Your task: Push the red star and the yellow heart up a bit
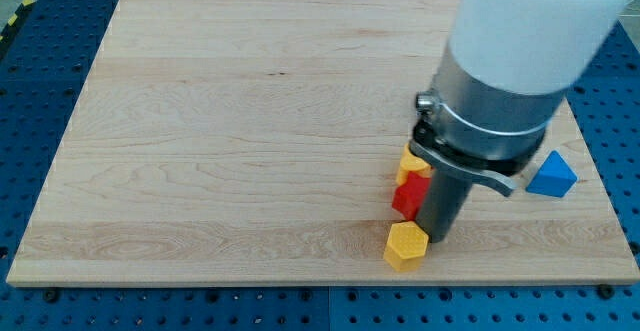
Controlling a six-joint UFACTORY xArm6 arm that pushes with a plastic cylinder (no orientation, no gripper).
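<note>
Nearest the view's bottom sat a yellow hexagon block (405,245), close to the lower edge of the wooden board (220,141). My tip (436,237) stood just to the right of that hexagon, touching it or nearly so. There was no claw on this arm to be open or closed, only the dark rod.

Just above the hexagon, pressed against the rod's left side, was the red star (408,197). Above that again, a yellow block (412,161) peeked out, mostly hidden by the arm; it was probably the yellow heart, though I could not make out its shape. Farther off, up and right of the hexagon, lay a blue triangle block (552,175).

The risk, as I judged it: the tip stood beside the star, not below it, so an upward push might graze it sideways, or drag the hexagon along.
</note>
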